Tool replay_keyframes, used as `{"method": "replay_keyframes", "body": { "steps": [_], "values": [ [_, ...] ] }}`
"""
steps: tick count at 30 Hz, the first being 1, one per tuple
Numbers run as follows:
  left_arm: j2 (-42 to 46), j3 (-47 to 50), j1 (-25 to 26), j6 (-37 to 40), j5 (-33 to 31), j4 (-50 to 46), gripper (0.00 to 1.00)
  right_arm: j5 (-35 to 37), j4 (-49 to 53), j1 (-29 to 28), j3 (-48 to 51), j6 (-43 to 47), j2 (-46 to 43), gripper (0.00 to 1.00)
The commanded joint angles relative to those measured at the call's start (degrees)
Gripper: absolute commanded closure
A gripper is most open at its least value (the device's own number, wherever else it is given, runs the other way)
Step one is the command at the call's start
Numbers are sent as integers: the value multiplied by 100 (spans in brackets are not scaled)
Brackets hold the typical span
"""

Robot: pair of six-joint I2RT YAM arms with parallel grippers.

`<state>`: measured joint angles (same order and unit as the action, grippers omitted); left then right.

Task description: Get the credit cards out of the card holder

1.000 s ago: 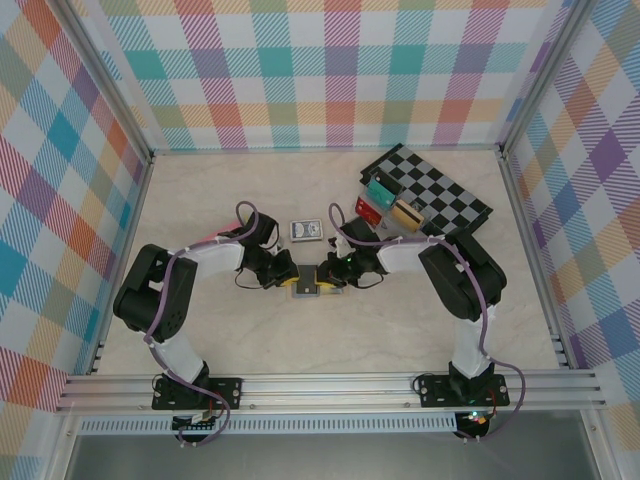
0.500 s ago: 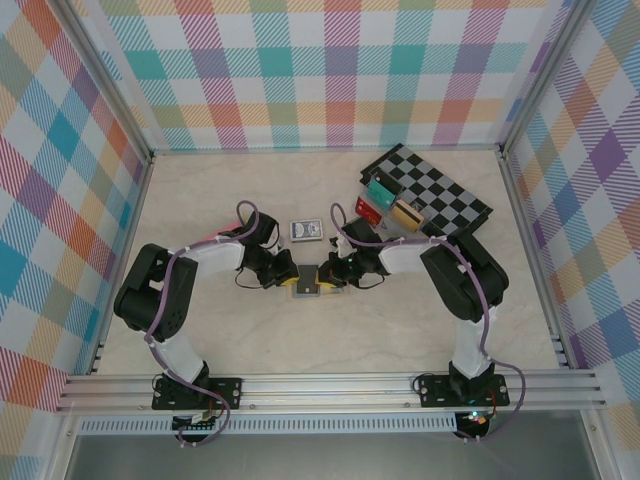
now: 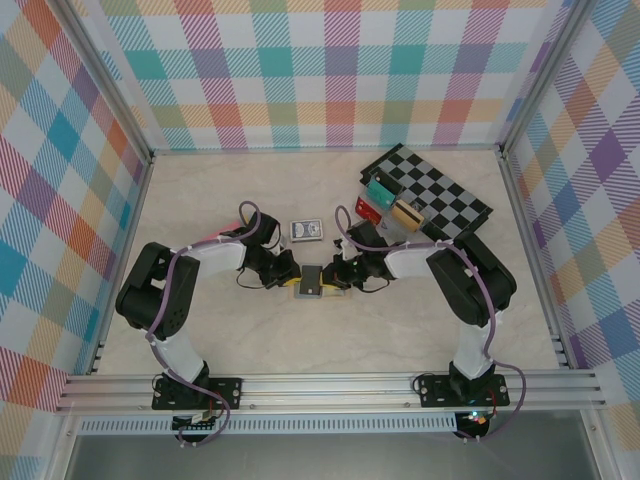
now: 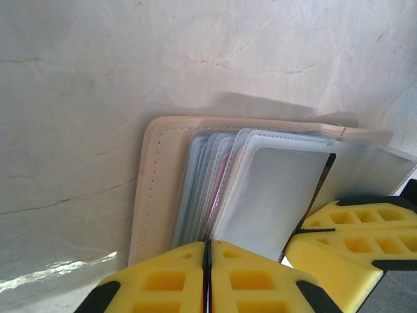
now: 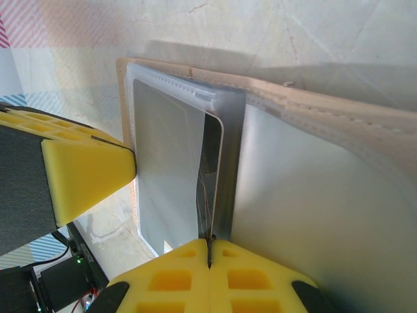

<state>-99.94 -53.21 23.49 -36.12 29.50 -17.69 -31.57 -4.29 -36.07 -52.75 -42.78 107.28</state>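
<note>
left gripper (image 4: 206, 246): clamped on card holder (image 4: 163, 189) sleeves
right gripper (image 5: 210, 244): clamped on its sleeve
credit cards (image 4: 222, 188): apparently still sleeved, none out

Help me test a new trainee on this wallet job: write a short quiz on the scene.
1. True or false: the wallet lies folded shut on the table.
2. What lies just beyond the wallet, farther from the arms? A) a card pack B) a mug C) scissors
3. Are the left tool and the right tool open or shut?

Key:
1. False: its clear sleeves are fanned open.
2. A.
3. Both are shut on the wallet's sleeves.
</note>
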Motion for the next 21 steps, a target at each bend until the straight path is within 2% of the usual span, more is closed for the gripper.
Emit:
{"method": "replay_keyframes", "body": {
  "steps": [1, 10, 21],
  "values": [
    [-263, 127, -26, 126, -498, -507, 90, 2, -12, 26, 63, 122, -94, 96],
    [-218, 93, -37, 129, -474, -535, 90, 211, 311, 48, 89, 267, -309, 99],
    [452, -231, -13, 231, 194, -417, 83, 77, 429, 46, -129, 247, -59, 96]
  ]
}}
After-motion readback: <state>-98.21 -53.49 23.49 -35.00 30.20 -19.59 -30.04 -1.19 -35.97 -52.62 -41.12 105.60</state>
